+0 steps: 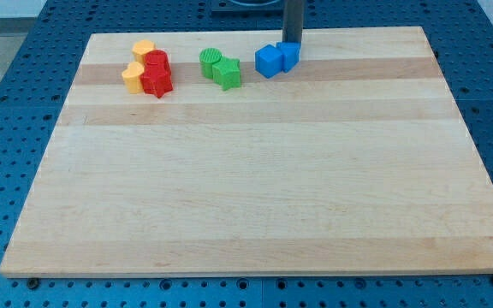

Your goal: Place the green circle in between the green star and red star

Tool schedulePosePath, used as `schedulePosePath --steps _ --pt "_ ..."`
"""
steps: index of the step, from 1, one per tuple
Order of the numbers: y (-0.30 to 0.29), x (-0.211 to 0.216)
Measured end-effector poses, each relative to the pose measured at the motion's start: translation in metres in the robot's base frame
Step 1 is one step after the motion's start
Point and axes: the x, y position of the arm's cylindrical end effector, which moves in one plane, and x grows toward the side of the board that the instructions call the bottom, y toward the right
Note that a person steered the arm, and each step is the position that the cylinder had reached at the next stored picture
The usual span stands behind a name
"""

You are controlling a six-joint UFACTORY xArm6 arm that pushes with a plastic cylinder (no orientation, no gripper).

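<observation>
The green circle [210, 62] sits near the view's top, touching the green star [227, 74] just to its lower right. The red star [157, 81] lies to their left, below a red round block [157, 62]. My tip [291, 42] stands at the top edge of the board, right behind the two blue blocks [276, 59], well to the right of the green blocks.
Two yellow blocks, one [143, 50] above and one [133, 76] at the left of the red ones, crowd that cluster. The wooden board [255, 188] lies on a blue perforated table.
</observation>
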Motion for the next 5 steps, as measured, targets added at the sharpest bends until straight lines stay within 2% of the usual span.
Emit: schedulePosePath --steps 2,3,4,5 --pt "-0.014 0.041" --pt "-0.027 0.002" --pt "-0.072 -0.020" --pt "-0.112 -0.017"
